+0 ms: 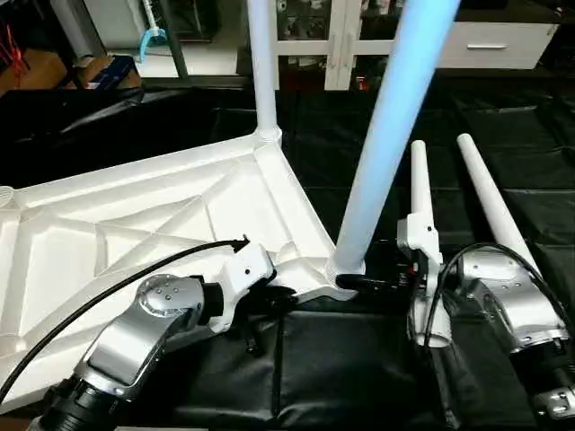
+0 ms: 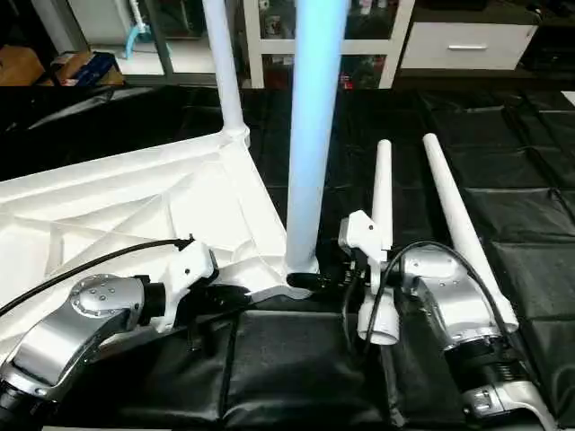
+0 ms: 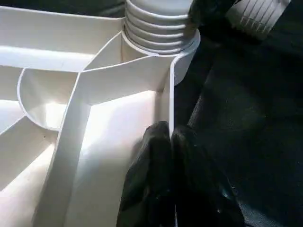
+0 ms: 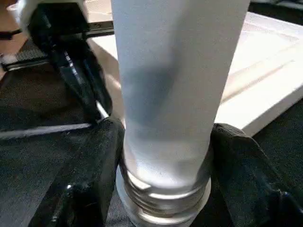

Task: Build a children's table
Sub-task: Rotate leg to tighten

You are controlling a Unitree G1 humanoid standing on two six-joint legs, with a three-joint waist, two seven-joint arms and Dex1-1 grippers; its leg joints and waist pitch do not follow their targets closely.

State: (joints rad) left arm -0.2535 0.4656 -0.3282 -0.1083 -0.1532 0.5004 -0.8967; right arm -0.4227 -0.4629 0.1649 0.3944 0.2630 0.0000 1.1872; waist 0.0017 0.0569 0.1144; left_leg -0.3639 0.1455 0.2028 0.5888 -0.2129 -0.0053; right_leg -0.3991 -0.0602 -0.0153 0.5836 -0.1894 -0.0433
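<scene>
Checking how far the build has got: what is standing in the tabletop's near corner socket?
A white leg stands upright in the socket of the tabletop, its ribbed end showing above the rim. How deep it sits is hidden.

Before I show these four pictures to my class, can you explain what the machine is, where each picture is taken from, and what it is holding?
This is a humanoid robot with two silver arms, each ending in a gripper with two black fingers. The two wide pictures come from cameras on its head, looking down over its forearms. The two close-ups come from cameras on its wrists, looking along the fingers.

A white tabletop lies upside down on a black cover, with its ribs showing. The far leg and the near leg stand upright in corner sockets. Two loose legs lie on the robot's right.

The left gripper is shut on the tabletop's rim. The right gripper clasps the near leg just above its socket.
</scene>
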